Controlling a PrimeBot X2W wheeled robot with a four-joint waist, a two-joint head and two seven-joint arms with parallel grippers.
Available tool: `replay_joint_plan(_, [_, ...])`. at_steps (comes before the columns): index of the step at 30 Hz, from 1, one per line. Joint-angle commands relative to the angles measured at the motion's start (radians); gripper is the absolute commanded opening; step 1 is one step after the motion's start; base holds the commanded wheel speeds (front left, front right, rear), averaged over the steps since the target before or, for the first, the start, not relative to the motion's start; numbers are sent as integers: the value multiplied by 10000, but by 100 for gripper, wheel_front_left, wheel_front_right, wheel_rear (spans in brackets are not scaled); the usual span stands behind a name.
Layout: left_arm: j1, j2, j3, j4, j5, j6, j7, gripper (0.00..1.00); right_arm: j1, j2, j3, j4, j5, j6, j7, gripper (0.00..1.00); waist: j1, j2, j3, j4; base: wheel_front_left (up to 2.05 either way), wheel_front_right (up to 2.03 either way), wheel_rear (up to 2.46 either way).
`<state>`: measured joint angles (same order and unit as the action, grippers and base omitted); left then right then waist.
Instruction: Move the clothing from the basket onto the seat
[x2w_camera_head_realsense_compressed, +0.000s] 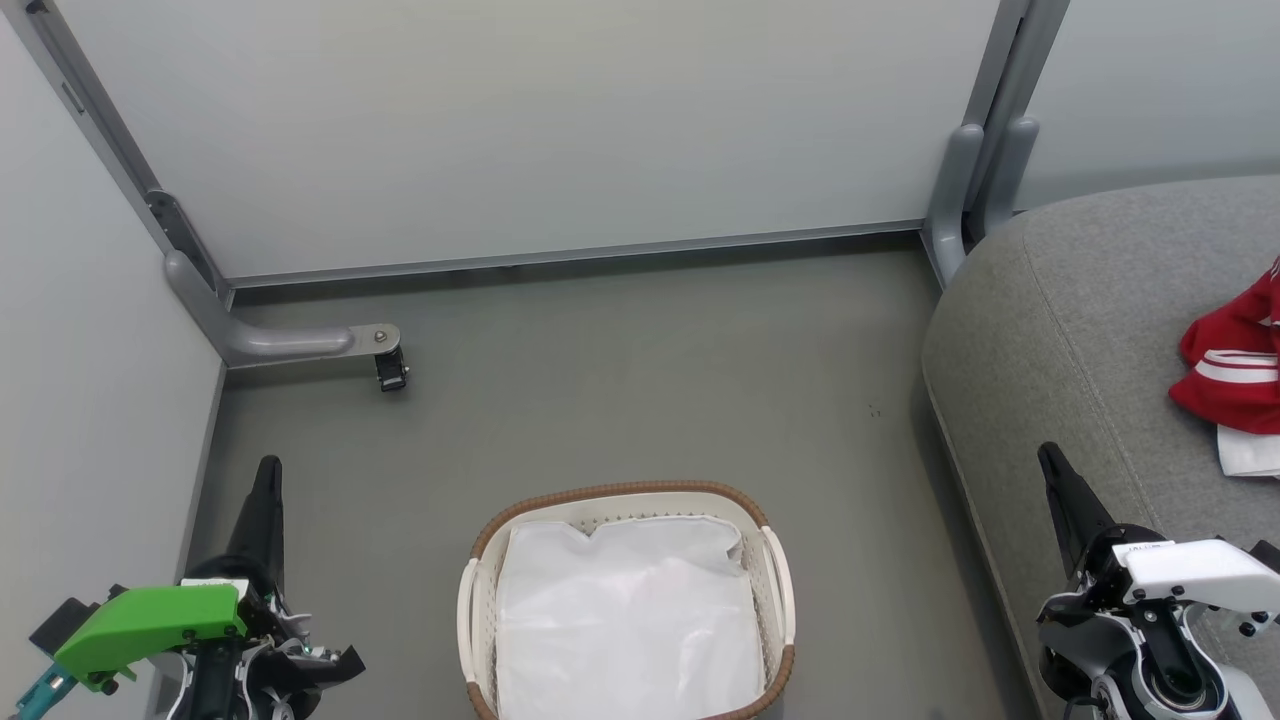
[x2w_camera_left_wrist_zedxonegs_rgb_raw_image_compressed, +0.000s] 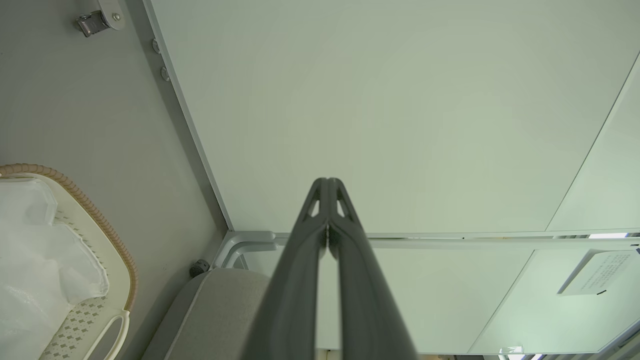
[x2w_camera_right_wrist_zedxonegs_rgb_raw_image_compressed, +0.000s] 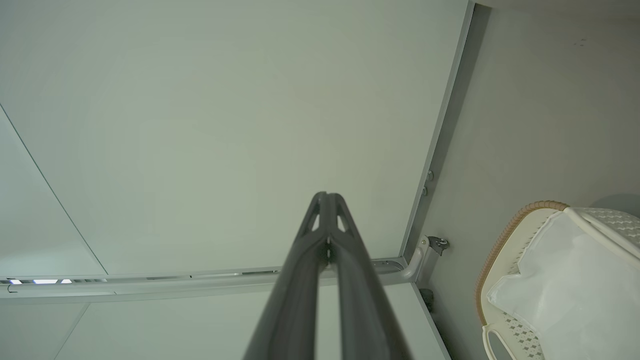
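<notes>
White perforated basket (x2w_camera_head_realsense_compressed: 620, 490), 6 o'clock, seemingly just white liner (x2w_camera_head_realsense_compressed: 630, 610); red striped clothing (x2w_camera_head_realsense_compressed: 1235, 365) on grey fabric seat (x2w_camera_head_realsense_compressed: 1080, 300); left hand (x2w_camera_head_realsense_compressed: 268, 470), right hand (x2w_camera_head_realsense_compressed: 1048, 455) pressed together, empty: check under liner, then finish

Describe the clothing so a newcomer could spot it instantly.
Find the large grey fabric-upholstered seat cushion at the right of the head view. On it, at the picture's right edge, lies a crumpled red garment with white stripes. Its bright red sets it apart from the flat white cloth piece just below it.

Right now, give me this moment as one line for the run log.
basket: white liner, no red showing | clothing: on seat | left gripper: shut, empty | right gripper: shut, empty | task: looks done
</notes>
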<state>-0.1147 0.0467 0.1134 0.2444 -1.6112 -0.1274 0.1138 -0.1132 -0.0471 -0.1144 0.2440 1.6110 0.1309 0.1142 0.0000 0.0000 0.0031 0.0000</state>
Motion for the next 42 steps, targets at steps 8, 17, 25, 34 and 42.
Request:
replay_joint_plan(8, [120,66,22,-16,-32,-60,43,0,120,-59,-16,-29,38,-3,33,0,0,0,0,0,0,0,0])
replay_joint_plan(17, [120,66,22,-16,-33,-60,42,0,120,-59,-16,-29,38,-3,33,0,0,0,0,0,0,0,0])
replay_joint_plan(25, [120,66,21,-17,-33,-60,42,0,120,-59,-16,-29,39,-3,32,0,0,0,0,0,0,0,0])
replay_joint_plan(34, [120,66,21,-17,-33,-61,41,0,120,-59,-15,-29,39,-3,32,0,0,0,0,0,0,0,0])
replay_joint_plan(42, [120,66,20,-17,-34,-61,41,0,120,-59,-15,-28,39,-3,32,0,0,0,0,0,0,0,0])
